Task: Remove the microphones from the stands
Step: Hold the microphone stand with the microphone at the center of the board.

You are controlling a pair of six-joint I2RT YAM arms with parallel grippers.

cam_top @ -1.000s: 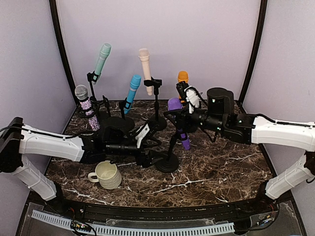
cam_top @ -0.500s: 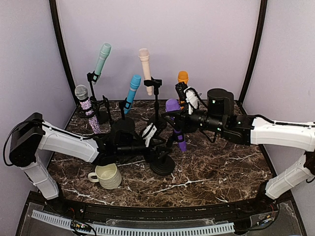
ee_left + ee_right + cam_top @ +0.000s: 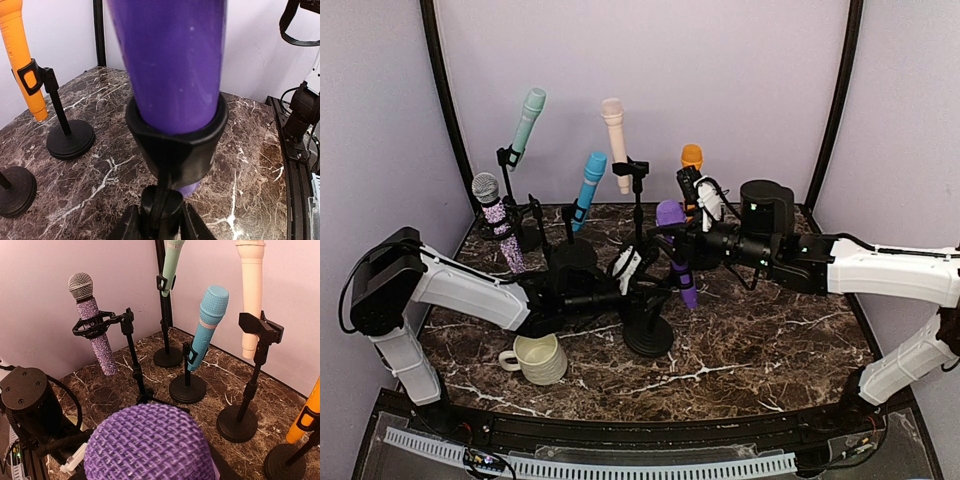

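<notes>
With your right gripper (image 3: 688, 240) clamped on the purple microphone (image 3: 670, 213) and your left gripper's (image 3: 650, 290) jaws pinching its stand (image 3: 648, 338), an off-axis pull could tip the stand toward the near mug (image 3: 541, 357).

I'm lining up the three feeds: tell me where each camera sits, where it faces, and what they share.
Top external: above and behind the bases, looking down on the table, microphone stands and mug; left arm and right arm show.
Left wrist: low by the stand of the purple microphone, looking across past its barrel; own jaws flank the post at the bottom.
Right wrist: over the purple microphone's mesh head, facing the other stands; own jaws hidden, left arm at lower left.
Shared: all three see the purple microphone and the orange microphone.
</notes>
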